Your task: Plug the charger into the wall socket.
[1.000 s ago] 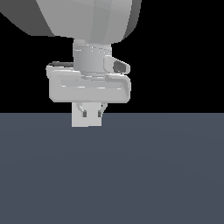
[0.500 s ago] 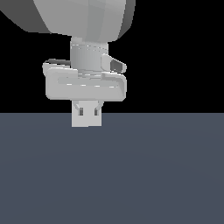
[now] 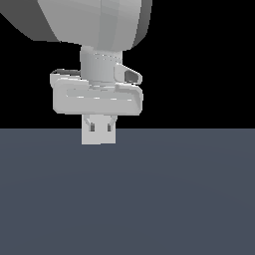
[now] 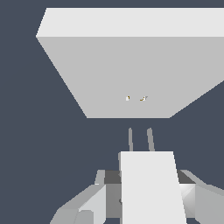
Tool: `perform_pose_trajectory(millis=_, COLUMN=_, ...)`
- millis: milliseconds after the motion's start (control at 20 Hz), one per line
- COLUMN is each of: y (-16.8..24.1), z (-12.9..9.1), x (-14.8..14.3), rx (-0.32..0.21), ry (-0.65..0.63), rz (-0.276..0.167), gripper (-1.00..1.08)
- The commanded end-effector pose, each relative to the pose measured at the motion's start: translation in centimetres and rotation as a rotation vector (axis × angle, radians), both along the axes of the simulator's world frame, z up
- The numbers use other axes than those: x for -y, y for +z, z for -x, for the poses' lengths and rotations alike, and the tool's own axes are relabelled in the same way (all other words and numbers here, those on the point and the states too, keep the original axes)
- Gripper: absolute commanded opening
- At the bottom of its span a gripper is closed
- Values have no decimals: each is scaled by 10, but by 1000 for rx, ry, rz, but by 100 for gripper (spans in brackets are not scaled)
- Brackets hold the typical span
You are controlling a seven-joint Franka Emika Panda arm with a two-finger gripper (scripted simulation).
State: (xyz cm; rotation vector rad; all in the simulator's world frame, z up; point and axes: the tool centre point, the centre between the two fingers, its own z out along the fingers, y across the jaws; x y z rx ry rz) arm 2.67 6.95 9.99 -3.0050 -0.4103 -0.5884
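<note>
Your charger (image 4: 151, 186) sits clamped between the gripper's (image 4: 148, 192) fingers (image 4: 85, 205), its two thin prongs (image 4: 140, 139) pointing straight at the wall socket (image 4: 131, 70) and stopping just short of the plate, lined up close to its two tiny holes (image 4: 135, 98). In the exterior view you see the gripper (image 3: 99, 130) hanging under the arm's wide hand, above the dark grey floor (image 3: 149, 199), with the wall socket showing as a small white block behind the fingers.
</note>
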Motion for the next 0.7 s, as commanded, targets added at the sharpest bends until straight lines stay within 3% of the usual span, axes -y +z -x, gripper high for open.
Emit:
perform_pose_trajectory(millis=0, y=0, z=-6, x=-2, rx=0, ry=0, rz=0, gripper=-100)
perform_pose_trajectory(millis=650, y=0, z=-40, x=-11, rx=0, ry=1, rz=0, gripper=-100)
